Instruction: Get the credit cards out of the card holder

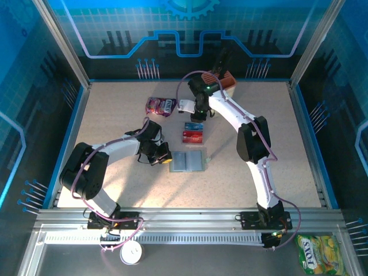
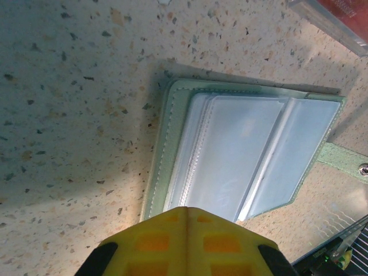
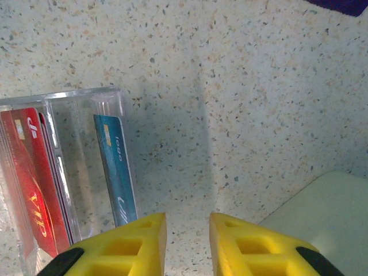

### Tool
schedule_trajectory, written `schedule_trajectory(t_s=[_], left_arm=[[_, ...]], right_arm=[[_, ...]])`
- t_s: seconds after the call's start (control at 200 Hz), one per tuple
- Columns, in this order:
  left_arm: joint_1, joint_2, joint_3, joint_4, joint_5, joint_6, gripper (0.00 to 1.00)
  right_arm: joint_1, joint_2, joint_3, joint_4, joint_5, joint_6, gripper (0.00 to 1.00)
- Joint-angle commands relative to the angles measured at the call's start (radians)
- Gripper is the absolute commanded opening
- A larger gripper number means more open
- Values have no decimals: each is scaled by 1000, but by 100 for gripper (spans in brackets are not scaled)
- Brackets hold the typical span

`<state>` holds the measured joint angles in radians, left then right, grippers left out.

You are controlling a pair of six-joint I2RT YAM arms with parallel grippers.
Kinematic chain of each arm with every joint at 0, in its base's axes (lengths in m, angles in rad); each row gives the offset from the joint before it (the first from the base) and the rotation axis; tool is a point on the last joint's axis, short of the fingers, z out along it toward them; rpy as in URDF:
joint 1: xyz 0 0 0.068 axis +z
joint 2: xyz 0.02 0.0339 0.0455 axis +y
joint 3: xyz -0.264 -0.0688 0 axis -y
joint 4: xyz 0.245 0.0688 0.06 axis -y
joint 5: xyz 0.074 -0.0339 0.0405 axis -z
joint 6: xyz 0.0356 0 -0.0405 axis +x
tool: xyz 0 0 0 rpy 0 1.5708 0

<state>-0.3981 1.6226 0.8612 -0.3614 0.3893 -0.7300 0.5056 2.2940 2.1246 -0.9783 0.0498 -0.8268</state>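
A speckled beige table [image 1: 109, 115] sits inside blue circuit-patterned walls [image 1: 115, 23], brightly lit.

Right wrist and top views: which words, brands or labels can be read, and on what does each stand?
"VIP": on the red plastic card in the clear plastic card box.
"FOX'S": on the yellow-green sweets bag at the near right corner.
White print on the blue plastic card: too blurred to read.
Print on the purple snack pouch: too small to read.

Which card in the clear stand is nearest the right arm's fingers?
The blue card, in the clear stand's compartment next to the right fingers; the red cards stand one compartment farther.
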Motion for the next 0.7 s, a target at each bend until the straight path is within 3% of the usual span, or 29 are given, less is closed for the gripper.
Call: schedule_trajectory(t_s=[0.0, 0.695], left_arm=[[8, -5, -19, -8, 4, 6, 1], [9, -10, -37, 11, 11, -4, 2]], right_arm=[[15, -4, -16, 26, 13, 15, 28], [28, -20, -74, 36, 22, 15, 35]])
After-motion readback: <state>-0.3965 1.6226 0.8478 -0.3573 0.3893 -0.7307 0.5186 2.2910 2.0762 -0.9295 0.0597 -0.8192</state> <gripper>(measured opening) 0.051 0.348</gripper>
